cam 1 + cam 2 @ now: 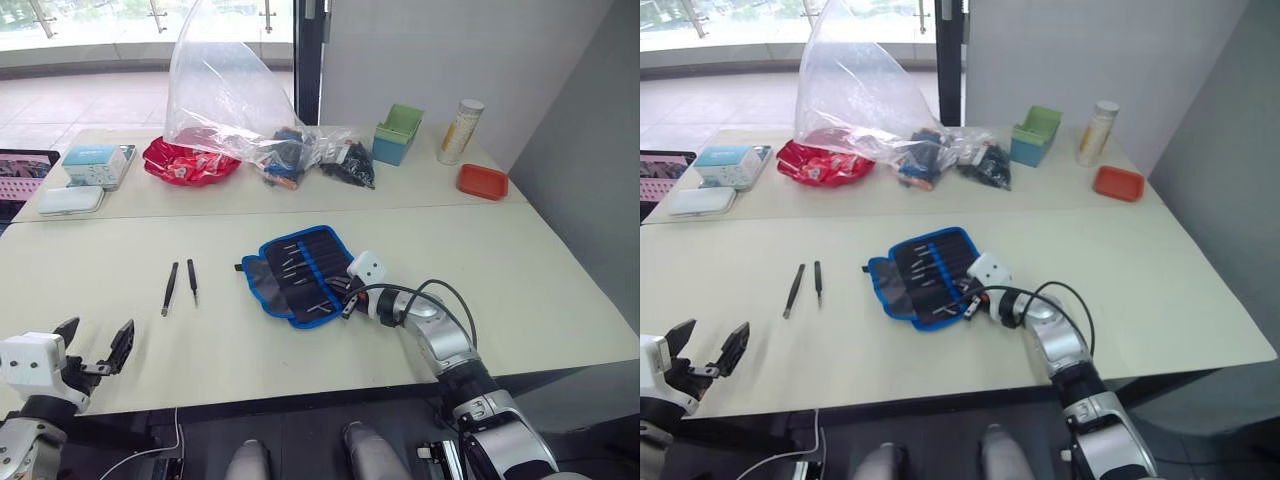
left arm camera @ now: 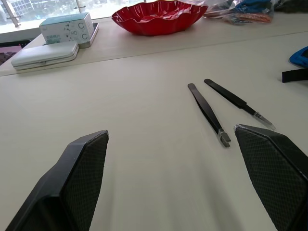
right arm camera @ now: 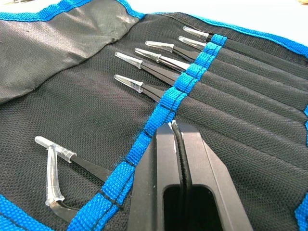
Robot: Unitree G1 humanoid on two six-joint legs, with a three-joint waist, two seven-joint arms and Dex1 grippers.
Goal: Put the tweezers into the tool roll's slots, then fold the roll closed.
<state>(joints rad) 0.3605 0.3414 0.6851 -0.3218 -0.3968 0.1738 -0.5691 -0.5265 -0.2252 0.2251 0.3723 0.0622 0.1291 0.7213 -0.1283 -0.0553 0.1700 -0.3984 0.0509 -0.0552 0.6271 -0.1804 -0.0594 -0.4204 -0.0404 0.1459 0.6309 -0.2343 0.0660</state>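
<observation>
The right pincer point(image 3: 175, 132) is pressed together with no tweezer in it, its tip at the blue slot band of the tool roll point(image 1: 300, 272), which lies open and flat on the bench point(image 1: 520, 270). Several tweezers already sit in slots with their capped tips showing; one near the roll's lower edge looks crooked, though I cannot tell whether it is properly seated. The left pincer point(image 1: 96, 350) hangs spread and empty over the near edge of the bench. Ahead of it two more tweezers point(image 1: 180, 285) lie loose, side by side, well apart from the roll. By my reckoning the slotting is mostly done: those two, then the fold.
</observation>
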